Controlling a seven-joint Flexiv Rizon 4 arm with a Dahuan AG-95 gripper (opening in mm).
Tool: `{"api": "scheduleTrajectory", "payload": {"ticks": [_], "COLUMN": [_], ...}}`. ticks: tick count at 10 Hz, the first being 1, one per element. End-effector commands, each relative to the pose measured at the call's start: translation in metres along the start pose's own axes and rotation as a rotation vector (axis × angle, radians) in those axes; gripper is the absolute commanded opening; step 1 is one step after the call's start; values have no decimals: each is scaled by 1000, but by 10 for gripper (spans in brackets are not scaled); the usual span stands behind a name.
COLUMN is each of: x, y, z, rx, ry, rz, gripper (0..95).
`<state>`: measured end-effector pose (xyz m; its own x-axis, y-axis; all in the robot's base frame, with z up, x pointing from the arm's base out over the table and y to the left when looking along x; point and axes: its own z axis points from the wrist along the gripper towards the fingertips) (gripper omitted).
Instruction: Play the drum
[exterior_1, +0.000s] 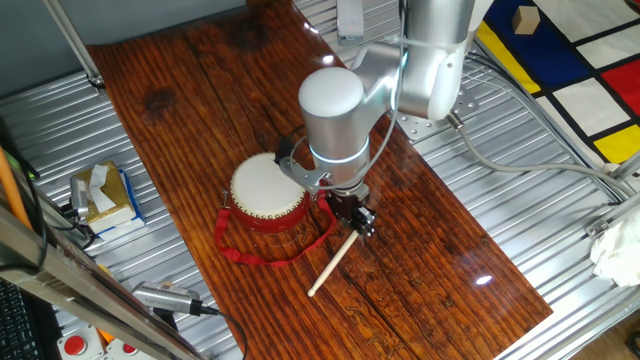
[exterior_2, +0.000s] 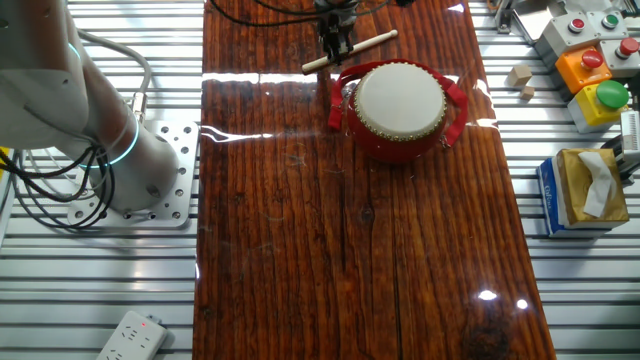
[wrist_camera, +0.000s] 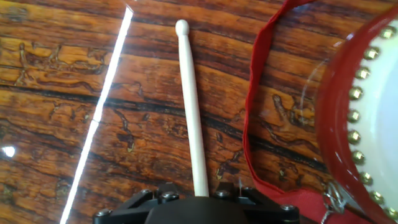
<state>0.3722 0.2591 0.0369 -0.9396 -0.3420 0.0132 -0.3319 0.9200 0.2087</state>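
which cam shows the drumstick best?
Hand view: the drumstick fills the frame, rounded tip to the gripper, beside the drum. One fixed view shows its free end; the other shows it small and far.

You are looking at what seems to be a robotics lab: a ribbed aluminium bench (exterior_2: 90, 290) carries a dark wood board (exterior_2: 340, 230), with coloured push-button boxes (exterior_2: 592, 62), a power strip (exterior_2: 132, 336), bundled cables (exterior_2: 40, 205) and a tissue box (exterior_2: 585, 192).
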Motion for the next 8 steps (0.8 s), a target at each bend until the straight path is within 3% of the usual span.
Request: {"api": "scheduleTrajectory", "payload": {"ticks": [1, 7, 8], "x": [0, 3, 3], "y": [0, 0, 0], "z": [3, 26, 28], "rx": [-3, -1, -1], "ry": [0, -1, -2], "rz": [-3, 11, 29], "gripper": [380, 380, 190]}}
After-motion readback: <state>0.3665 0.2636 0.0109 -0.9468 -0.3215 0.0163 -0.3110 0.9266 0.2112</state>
